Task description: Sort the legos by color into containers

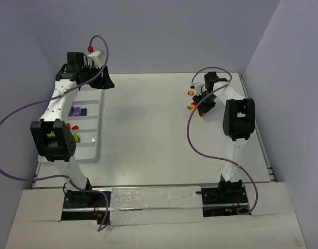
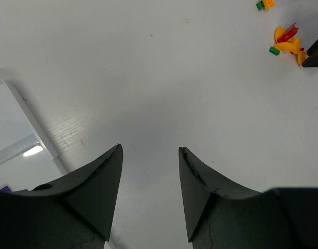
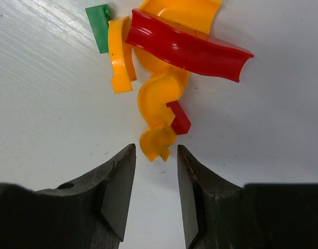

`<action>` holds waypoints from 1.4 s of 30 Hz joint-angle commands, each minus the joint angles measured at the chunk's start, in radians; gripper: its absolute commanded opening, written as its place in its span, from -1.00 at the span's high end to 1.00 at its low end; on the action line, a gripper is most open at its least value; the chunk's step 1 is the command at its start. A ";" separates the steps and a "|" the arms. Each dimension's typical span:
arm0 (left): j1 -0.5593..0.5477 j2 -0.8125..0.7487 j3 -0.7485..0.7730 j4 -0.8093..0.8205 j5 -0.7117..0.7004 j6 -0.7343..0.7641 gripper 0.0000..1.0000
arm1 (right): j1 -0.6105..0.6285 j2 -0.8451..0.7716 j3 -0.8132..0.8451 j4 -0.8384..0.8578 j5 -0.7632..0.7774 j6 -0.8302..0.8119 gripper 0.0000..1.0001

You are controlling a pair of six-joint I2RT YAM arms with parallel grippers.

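Straddling the tip of an orange curved piece (image 3: 156, 98), right gripper (image 3: 156, 150) jaws part-spread, no firm contact visible. Noted left gripper (image 2: 150, 150) jaws spread, holding nothing, beside white tray (image 2: 31, 121).

No legible txt or labels anywhere.

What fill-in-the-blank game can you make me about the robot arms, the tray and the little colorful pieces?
1. The white tray lies on the side of the ____ arm.
2. The curly piece poking toward the right gripper's fingers is colored ____.
3. The left gripper's fingers are apart and hold ____.
4. The small block touching the curly piece is ____.

Missing words: left; orange; nothing; red.
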 commanded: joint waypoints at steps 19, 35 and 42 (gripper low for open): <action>0.001 0.009 0.039 -0.014 0.048 0.000 -0.11 | -0.004 -0.015 0.018 -0.005 -0.037 0.000 0.49; -0.004 -0.096 -0.422 0.215 0.554 -0.209 0.07 | 0.196 -0.295 -0.215 -0.042 -0.326 -0.033 1.00; -0.093 -0.092 -0.580 0.415 0.586 -0.370 0.00 | 0.371 -0.312 -0.215 0.017 -0.388 0.093 1.00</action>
